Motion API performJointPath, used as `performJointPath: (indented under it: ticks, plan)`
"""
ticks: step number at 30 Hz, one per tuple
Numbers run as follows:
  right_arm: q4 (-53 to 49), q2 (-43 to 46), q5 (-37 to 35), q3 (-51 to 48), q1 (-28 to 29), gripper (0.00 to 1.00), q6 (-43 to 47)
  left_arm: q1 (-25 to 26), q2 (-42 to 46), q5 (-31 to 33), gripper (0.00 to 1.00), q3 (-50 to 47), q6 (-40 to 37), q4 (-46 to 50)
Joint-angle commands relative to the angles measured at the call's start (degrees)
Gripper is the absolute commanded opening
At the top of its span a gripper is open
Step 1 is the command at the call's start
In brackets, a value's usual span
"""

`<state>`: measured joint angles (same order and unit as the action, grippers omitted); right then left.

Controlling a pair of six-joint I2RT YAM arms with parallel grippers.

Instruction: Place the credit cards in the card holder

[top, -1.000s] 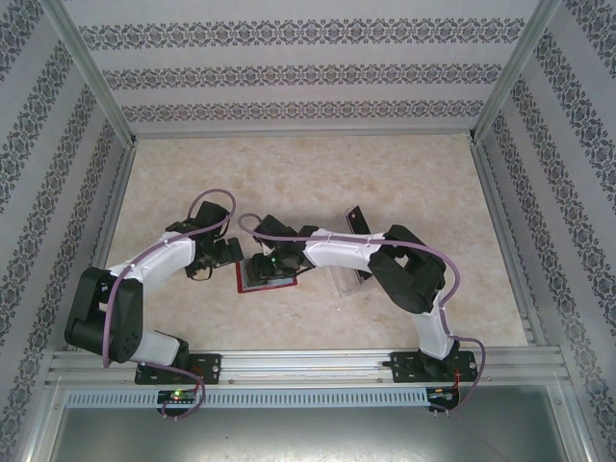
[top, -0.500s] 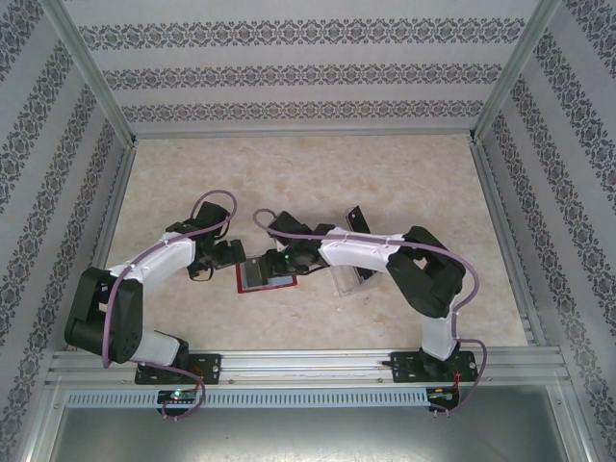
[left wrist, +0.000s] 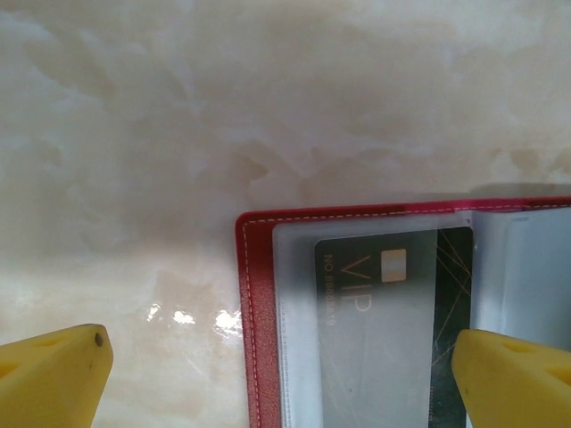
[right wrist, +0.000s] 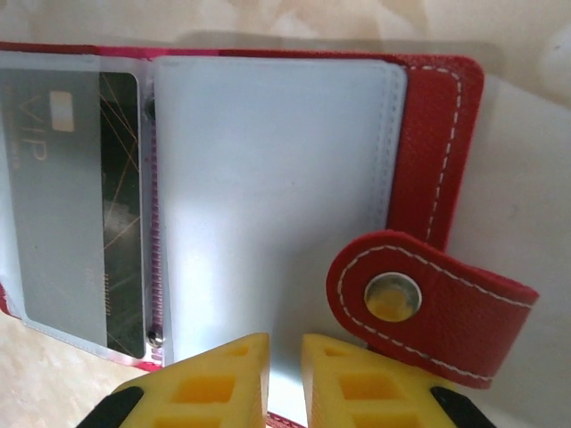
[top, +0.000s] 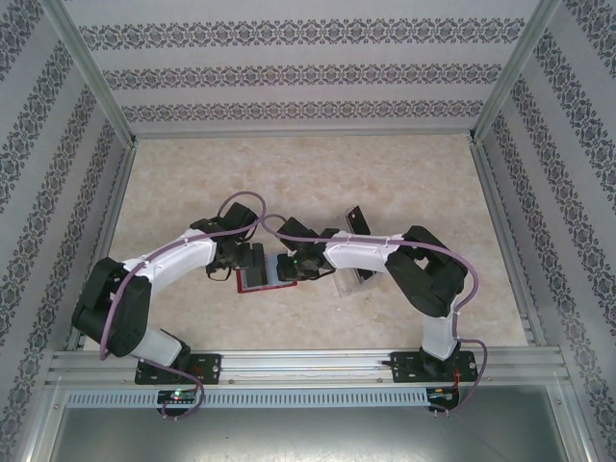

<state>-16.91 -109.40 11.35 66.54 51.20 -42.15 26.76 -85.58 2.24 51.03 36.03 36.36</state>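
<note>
One card [left wrist: 393,294] sits pocketed in the open wallet [right wrist: 437,160]. The left gripper [left wrist: 277,348] gapes over its edge; the right gripper [right wrist: 285,361] is still closing above the wallet's inner leaf. Next: close the wallet.

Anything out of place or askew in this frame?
Only a small thing: the card in the holder's left sleeve seems not fully in, with a dark strip beside the spine lying uncovered. The holder lies open and flat, its snap tab loose. Nothing looks spilled or damaged.
</note>
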Motion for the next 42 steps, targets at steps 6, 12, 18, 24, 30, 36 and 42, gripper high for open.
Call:
performJointPath:
  ticks: [6, 12, 18, 24, 30, 36, 42]
  plan:
    - [0.93, -2.13, -1.38, -2.71, 0.04, 0.19, -1.51, 3.43, -2.32, 2.09, 0.99, 0.86, 4.15, 0.57]
    - [1.84, -2.83, -1.11, -3.5, -0.04, 0.18, -2.31, 5.4, -4.8, 1.82, 0.99, 1.55, 5.94, 0.01]
    - [2.5, -2.91, -0.99, -4.3, -0.05, 0.18, -2.76, 5.95, -4.74, 0.7, 0.99, 0.03, 6.76, -2.59]
    - [2.55, -3.1, -0.91, -4.49, -0.05, 0.17, -2.85, 6.2, -4.81, -1.29, 0.99, -0.43, 7.2, -5.1]
    - [2.24, -3.18, -1.07, -4.23, -0.05, 0.17, -2.87, 6.28, -6.59, 0.14, 0.99, -0.48, 7.86, -3.06]
    - [1.97, -3.27, -1.42, -4.61, -0.49, 0.17, -3.2, 6.33, -6.49, 2.78, 0.99, -1.19, 7.56, -0.42]
    - [1.71, -3.51, -1.65, -4.87, -0.88, 0.16, -3.29, 6.28, -5.39, 4.13, 0.99, -3.12, 7.63, -0.12]
